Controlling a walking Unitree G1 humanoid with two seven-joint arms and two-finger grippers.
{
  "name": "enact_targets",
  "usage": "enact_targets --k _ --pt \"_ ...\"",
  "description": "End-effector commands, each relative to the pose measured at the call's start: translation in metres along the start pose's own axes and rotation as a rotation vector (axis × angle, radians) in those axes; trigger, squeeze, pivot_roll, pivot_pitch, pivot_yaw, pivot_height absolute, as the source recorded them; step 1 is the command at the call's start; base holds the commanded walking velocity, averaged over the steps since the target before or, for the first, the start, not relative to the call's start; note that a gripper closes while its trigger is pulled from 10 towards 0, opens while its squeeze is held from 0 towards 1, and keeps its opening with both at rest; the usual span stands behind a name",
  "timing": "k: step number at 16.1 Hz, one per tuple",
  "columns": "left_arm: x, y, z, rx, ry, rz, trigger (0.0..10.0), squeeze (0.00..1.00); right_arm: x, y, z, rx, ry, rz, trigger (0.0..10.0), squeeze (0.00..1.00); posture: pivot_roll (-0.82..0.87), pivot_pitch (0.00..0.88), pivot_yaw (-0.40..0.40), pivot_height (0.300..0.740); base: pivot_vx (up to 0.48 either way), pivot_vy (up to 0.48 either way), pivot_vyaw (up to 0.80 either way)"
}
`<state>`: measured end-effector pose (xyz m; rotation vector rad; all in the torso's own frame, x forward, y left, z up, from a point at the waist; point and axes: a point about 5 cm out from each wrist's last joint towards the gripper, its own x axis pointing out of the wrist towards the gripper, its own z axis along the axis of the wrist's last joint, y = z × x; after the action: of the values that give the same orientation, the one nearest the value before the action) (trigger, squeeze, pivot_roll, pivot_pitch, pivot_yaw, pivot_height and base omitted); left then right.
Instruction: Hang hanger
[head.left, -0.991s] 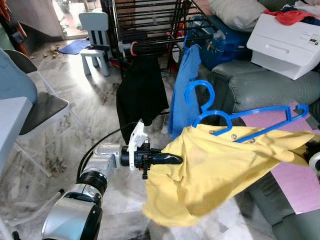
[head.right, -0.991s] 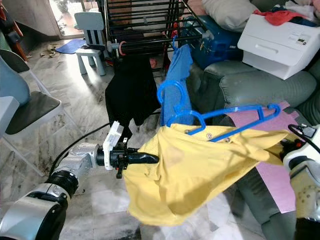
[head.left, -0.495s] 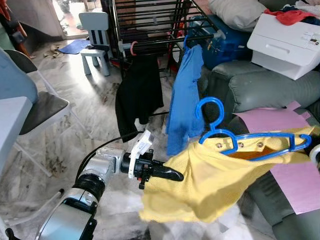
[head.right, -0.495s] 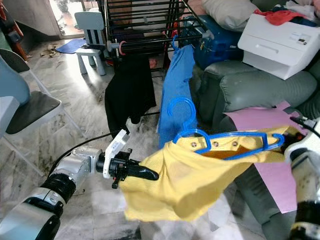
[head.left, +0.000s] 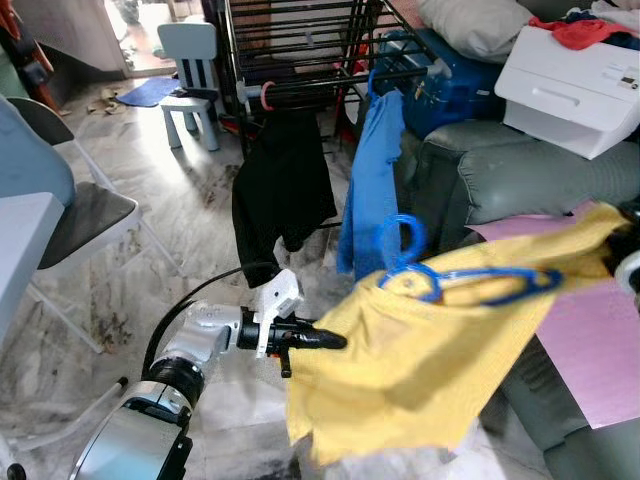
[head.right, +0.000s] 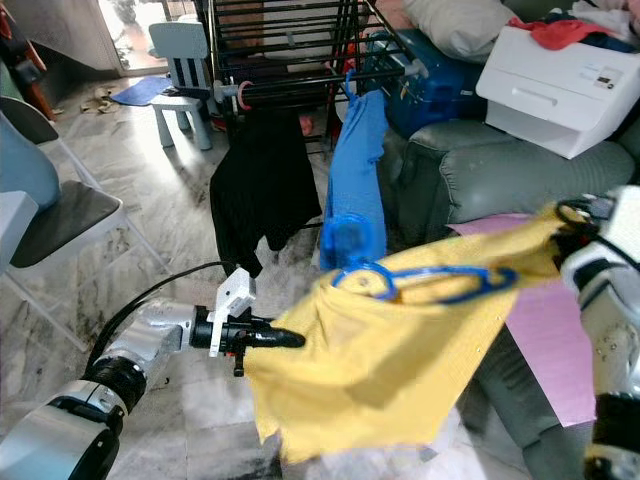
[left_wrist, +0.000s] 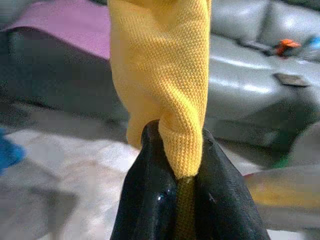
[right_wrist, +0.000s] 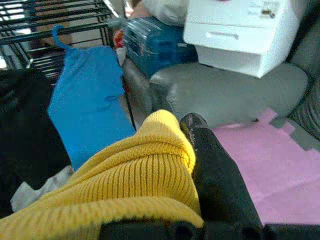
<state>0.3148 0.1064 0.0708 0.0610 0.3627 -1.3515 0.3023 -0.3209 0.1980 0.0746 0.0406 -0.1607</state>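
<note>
A yellow knit shirt (head.left: 430, 350) hangs stretched between my two grippers over the floor, with a blue plastic hanger (head.left: 470, 285) lying in its neck opening and the hook (head.left: 400, 240) sticking up. My left gripper (head.left: 335, 341) is shut on the shirt's lower left edge; the left wrist view shows yellow cloth (left_wrist: 165, 100) pinched between the black fingers (left_wrist: 150, 200). My right gripper (head.right: 585, 235) is shut on the shirt's far right end beside the sofa, with ribbed yellow fabric (right_wrist: 130, 190) against its finger (right_wrist: 215, 175). The black drying rack (head.left: 300, 50) stands behind.
A black garment (head.left: 280, 190) and a blue shirt (head.left: 372, 180) hang from the rack. A grey sofa (head.left: 510, 175) with a pink mat (head.left: 590, 350) sits at right, a white box (head.left: 570, 85) on it. A folding chair (head.left: 80, 215) and a child's chair (head.left: 190, 80) stand left.
My right gripper has lifted its end of the shirt, pulling it taut and tipping the hanger flatter. My left gripper dropped slightly, still holding the cloth.
</note>
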Motion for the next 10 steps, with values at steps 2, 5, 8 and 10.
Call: enact_targets --k 2,5,8,10 --pt "-0.002 0.011 0.009 0.017 -0.030 0.142 0.0 0.00 -0.009 0.005 0.016 -0.091 -0.042 0.021 0.0 0.00 -0.04 0.000 -0.007 0.740 0.000 0.000 0.00" --pt "0.002 0.020 0.018 0.060 -0.067 0.307 0.0 0.00 -0.017 0.014 0.012 -0.141 -0.022 0.038 0.0 0.00 -0.04 0.000 -0.009 0.740 0.000 0.000 0.00" --pt "0.004 0.018 0.034 -0.044 -0.269 0.218 0.0 0.00 -0.021 0.011 0.001 -0.197 0.014 0.020 0.0 0.00 -0.04 0.000 -0.014 0.740 0.000 0.000 0.00" --pt "-0.001 0.015 0.038 -0.071 -0.333 0.097 0.0 0.00 -0.021 -0.008 -0.005 -0.193 0.024 -0.096 0.0 0.00 -0.03 0.000 -0.016 0.740 0.000 0.000 0.00"
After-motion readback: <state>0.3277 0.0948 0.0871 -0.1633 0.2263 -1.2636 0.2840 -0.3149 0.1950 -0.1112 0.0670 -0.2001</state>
